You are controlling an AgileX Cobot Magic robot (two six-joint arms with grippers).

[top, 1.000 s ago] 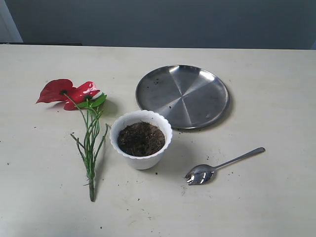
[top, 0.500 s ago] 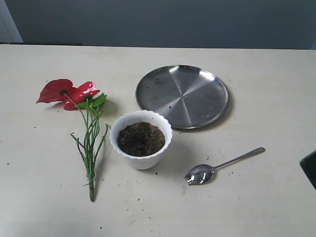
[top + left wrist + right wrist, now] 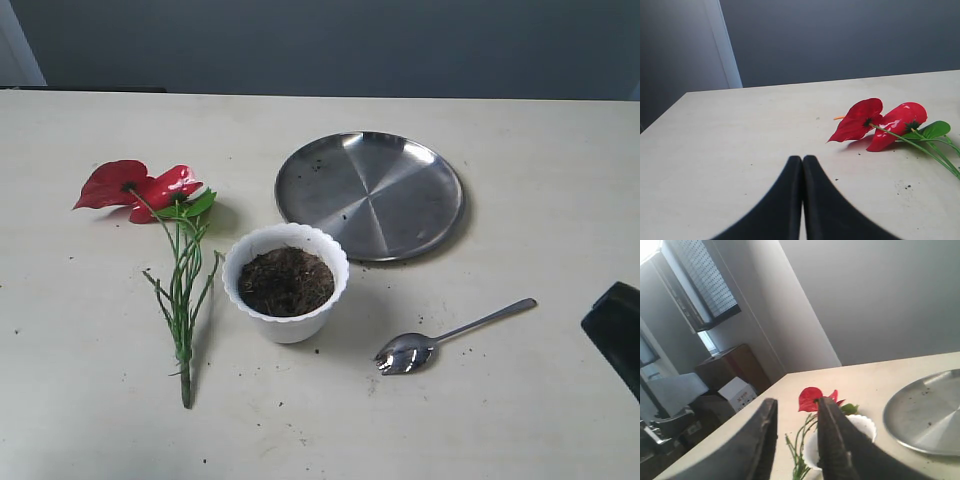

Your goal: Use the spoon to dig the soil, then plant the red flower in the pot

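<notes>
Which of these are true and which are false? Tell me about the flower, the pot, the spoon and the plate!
1. The red flower lies flat on the table. True.
2. The spoon is stuck in the soil. False: it lies on the table, apart from the pot.
3. The pot has soil in it. True.
4. The steel plate is heaped with soil. False: it carries only a few crumbs.
</notes>
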